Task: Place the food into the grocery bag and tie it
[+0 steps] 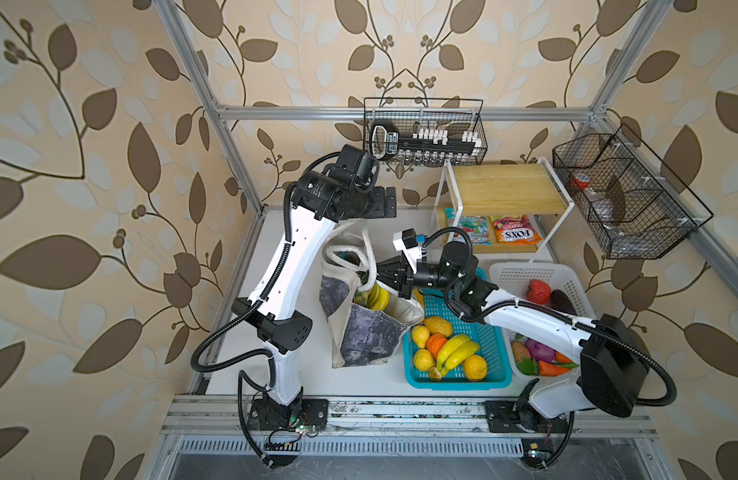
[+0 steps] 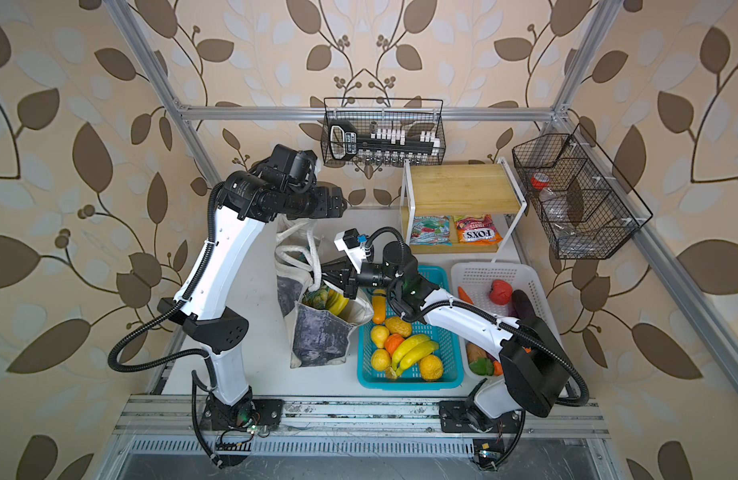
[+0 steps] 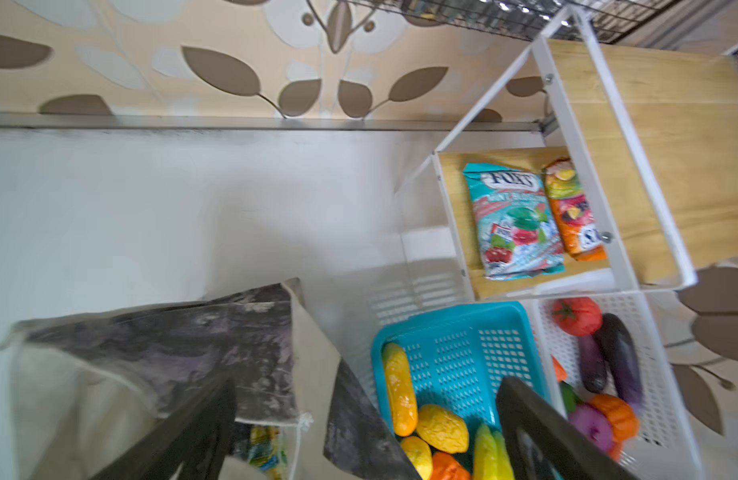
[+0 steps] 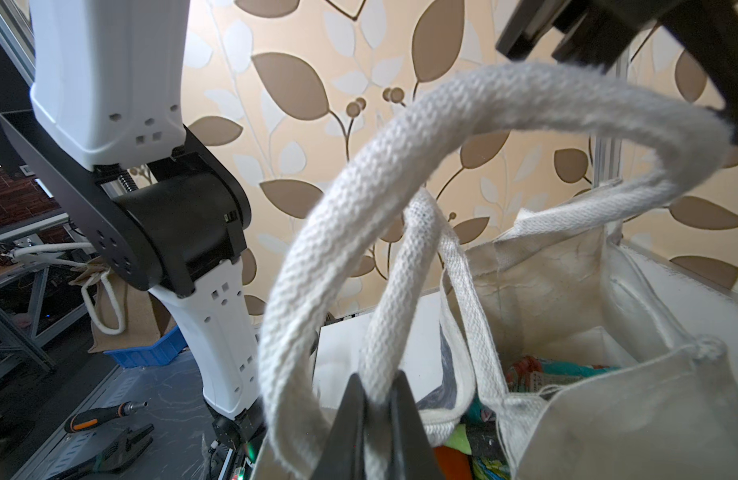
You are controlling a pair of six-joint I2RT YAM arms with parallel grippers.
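Grocery bag (image 1: pixel 367 332) sat slumped mid-surface (image 1: pixel 359 384), turquoise basket (image 1: pixel 458 328) just beside at its 3 o'clock, banana bunch (image 1: pixel 377 296) in its mouth. My right fingers (image 4: pixel 346 432) were clamped on a white strap handle (image 4: pixel 400 291). My left fingers (image 3: pixel 537 432) were spread apart, raised at the bag's 12 o'clock. Snack packets (image 1: pixel 469 230) lay on the shelf (image 1: pixel 508 187) behind.

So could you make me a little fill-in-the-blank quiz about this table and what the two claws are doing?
The right gripper is shut on the white ____ of the grocery bag.
The left gripper has its jaws ____.
The basket holding a banana bunch is coloured ____.
The wooden shelf carries ____ snack packets.
Missing words: handle; open; turquoise; two.
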